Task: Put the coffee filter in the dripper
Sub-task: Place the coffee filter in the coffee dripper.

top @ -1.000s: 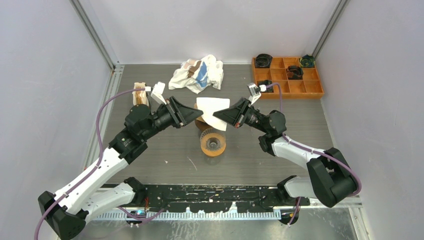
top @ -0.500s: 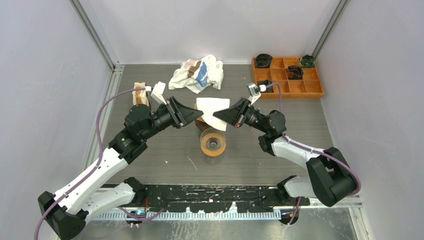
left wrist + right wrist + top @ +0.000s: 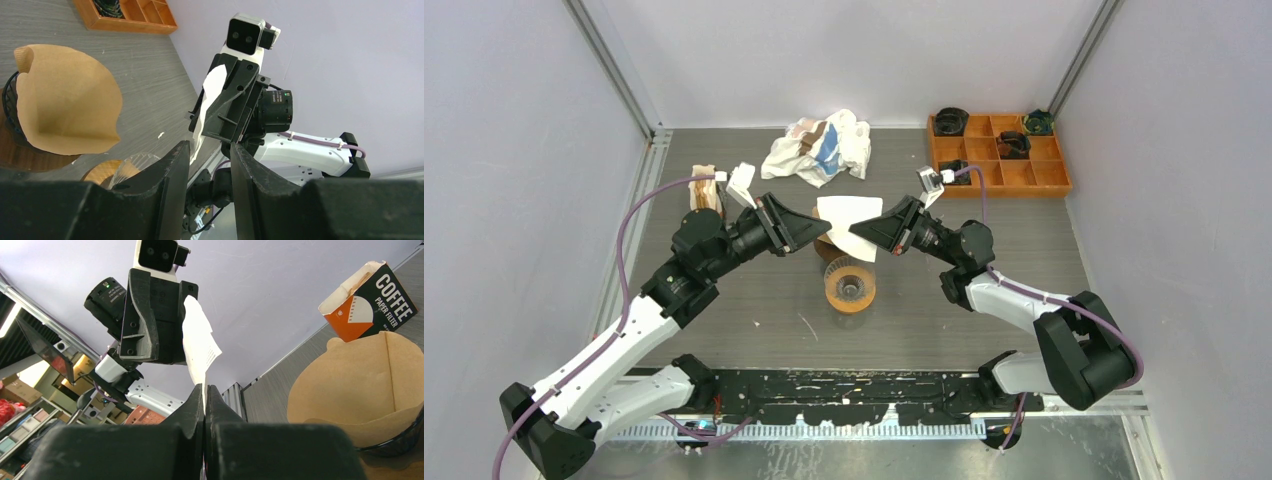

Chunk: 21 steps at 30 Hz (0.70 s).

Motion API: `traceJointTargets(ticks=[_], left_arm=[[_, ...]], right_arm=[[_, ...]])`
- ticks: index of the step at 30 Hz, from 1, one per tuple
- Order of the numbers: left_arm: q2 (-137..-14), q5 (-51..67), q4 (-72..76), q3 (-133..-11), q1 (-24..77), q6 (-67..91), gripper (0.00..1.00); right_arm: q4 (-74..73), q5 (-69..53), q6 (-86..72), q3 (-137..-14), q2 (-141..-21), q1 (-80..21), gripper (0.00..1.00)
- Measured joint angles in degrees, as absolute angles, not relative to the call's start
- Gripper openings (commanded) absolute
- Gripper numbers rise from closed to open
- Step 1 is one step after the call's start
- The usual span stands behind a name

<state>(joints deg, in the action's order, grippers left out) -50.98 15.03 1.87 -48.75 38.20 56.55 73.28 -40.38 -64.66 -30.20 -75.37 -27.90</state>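
Pinching white paper filter (image 3: 844, 212) above the dripper (image 3: 850, 287): right gripper (image 3: 204, 388) clamped on its edge; left gripper (image 3: 208, 146) narrowly parted alongside; likely featherlight, limp, tearable; best held by the rim.

The grey wood-grain table (image 3: 754, 320) carries an amber ribbed dripper (image 3: 850, 287) near its centre. Just beyond that, toward 12 o'clock, a dark dripper (image 3: 9, 117) stands on a brown base with a brown paper filter (image 3: 70, 105) in it. A crumpled white bag (image 3: 819, 148) printed blue and brown lies at 11 o'clock. A coffee filter box (image 3: 705, 188) stands at 10 o'clock. An orange compartment tray (image 3: 1024, 178) holding dark pieces sits at 1 o'clock. The black arm rail (image 3: 844, 390) spans the edge at 6 o'clock.
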Motion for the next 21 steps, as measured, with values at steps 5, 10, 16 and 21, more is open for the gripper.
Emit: traceJointTargets(ticks=[5, 10, 16, 21], left_arm=[[-50.61, 14.98, 1.52, -48.77, 38.19, 56.55, 0.37], [-49.34, 14.98, 1.15, -48.84, 38.19, 56.55, 0.36], [-49.04, 15.00, 0.60, -48.95, 38.19, 56.58, 0.36], [-49.23, 14.72, -0.01, -48.97, 38.19, 56.40, 0.36]], right_arm=[[73.25, -40.36, -64.62, -30.20, -75.37, -27.88, 0.01], [73.21, -40.34, -64.60, -30.20, -75.37, -27.88, 0.01], [73.08, -40.34, -64.60, -30.20, -75.37, -27.88, 0.01], [72.84, -40.34, -64.60, -30.20, -75.37, -27.88, 0.01]])
